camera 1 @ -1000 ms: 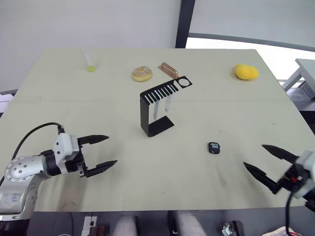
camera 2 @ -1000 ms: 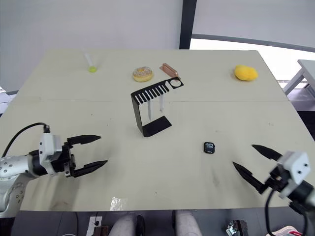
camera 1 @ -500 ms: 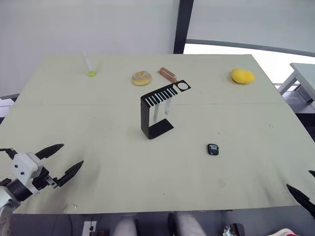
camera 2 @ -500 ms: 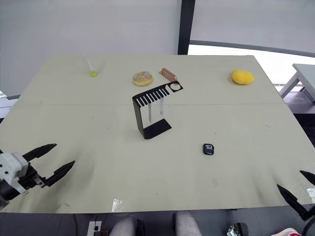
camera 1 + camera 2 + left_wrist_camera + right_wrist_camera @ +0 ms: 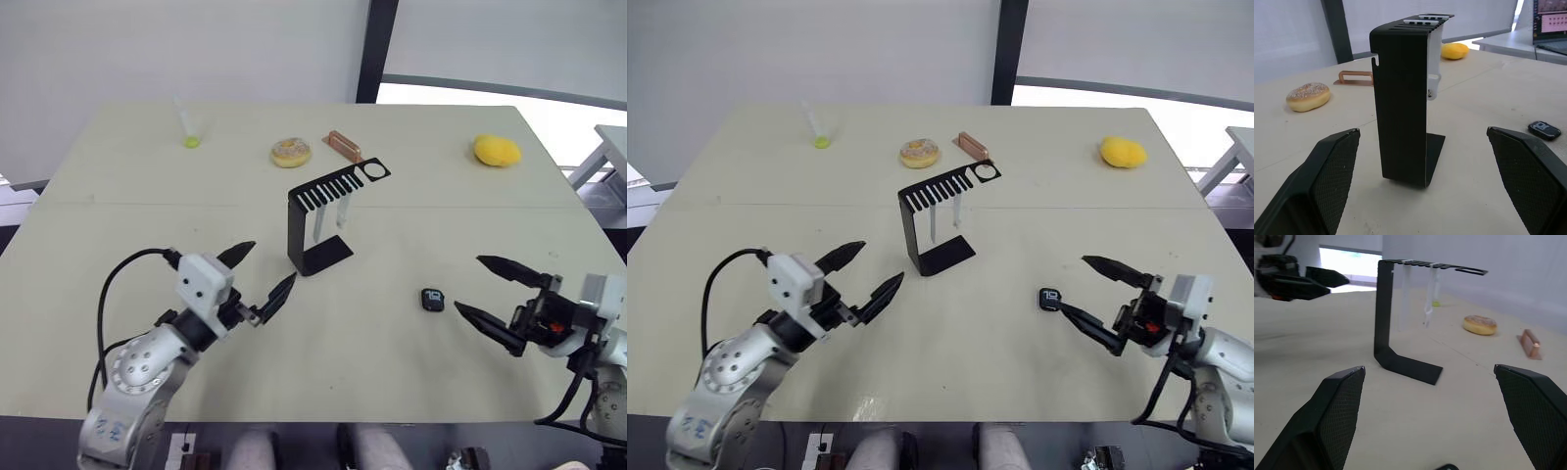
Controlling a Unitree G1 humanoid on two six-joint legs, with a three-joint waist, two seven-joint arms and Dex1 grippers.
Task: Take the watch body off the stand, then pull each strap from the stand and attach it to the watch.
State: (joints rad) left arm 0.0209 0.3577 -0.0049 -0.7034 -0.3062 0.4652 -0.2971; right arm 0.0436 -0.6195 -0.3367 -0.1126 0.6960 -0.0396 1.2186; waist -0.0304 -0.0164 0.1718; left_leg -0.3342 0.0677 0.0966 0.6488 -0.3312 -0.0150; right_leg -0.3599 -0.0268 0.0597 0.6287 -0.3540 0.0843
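Nearest us, both arms have come back up over the tabletop (image 5: 118,235) after dropping low toward its near edge half a second ago: our left claw (image 5: 263,277) hangs wide open and empty just short of the stand's (image 5: 318,220) base, and our right claw (image 5: 485,292) hangs equally spread and empty, its lower finger close beside the watch (image 5: 432,300). The watch lies flat on the tabletop, right of the stand and well apart from it, so we judge the first step already done. On the stand the two straps (image 5: 329,211) hang white from the comb slots of the top arm, and neither has been pulled yet. With the left claw facing the stand's back, we read this as lining up to grip its upright and steady it. Farther off lie a doughnut (image 5: 291,152), a copper block (image 5: 345,146), a yellow lump (image 5: 497,150) and a tube (image 5: 185,121)
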